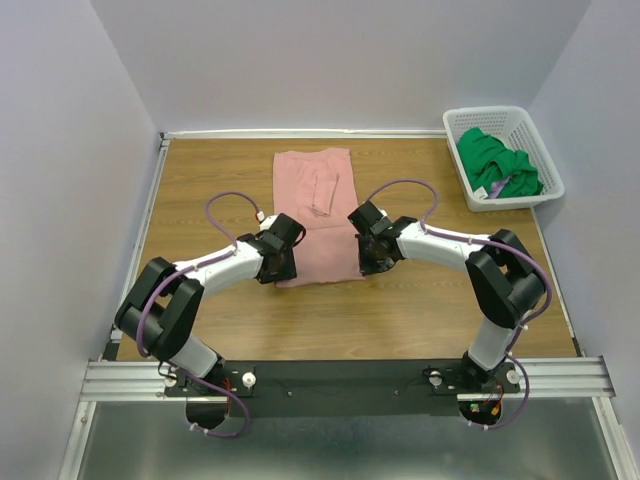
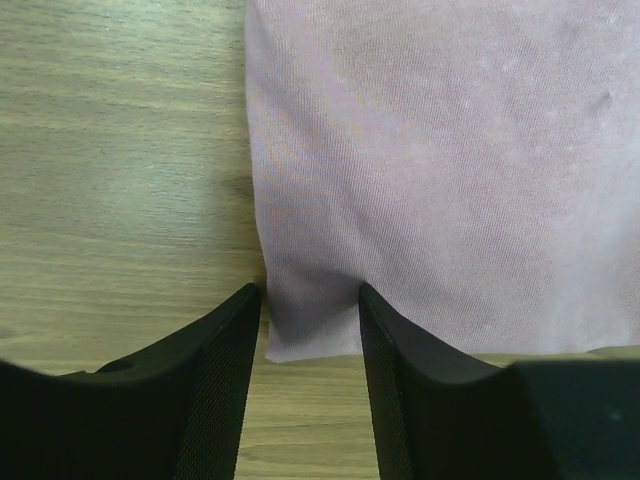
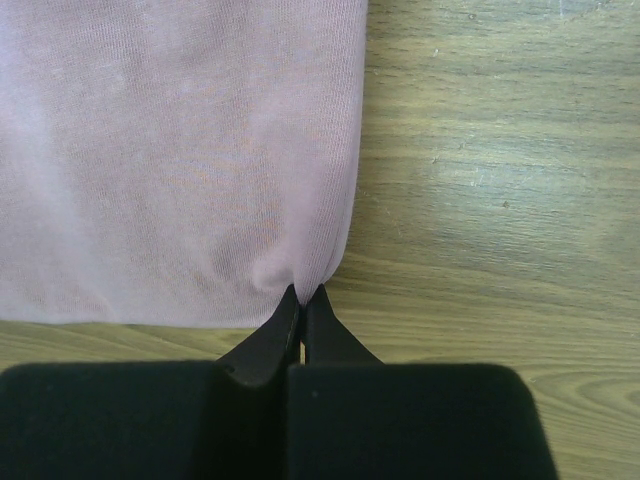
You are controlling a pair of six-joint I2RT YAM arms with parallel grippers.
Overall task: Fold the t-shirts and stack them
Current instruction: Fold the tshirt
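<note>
The dusty-pink t-shirt [image 1: 316,205] lies folded into a long narrow strip on the wooden table, sleeve folded on top. My left gripper [image 1: 281,266] is open at its near left corner; in the left wrist view the corner of the shirt [image 2: 310,330] lies between the two fingers [image 2: 215,380], flat on the table. My right gripper [image 1: 372,262] is shut on the near right corner; in the right wrist view the cloth [image 3: 180,150] puckers at the closed fingertips [image 3: 305,305]. The bright green t-shirt [image 1: 492,162] lies crumpled in the basket.
A white plastic lattice basket [image 1: 545,160] stands at the back right corner of the table. Pale walls close in the table at the back and both sides. Bare wood [image 1: 420,310] lies in front of the pink shirt.
</note>
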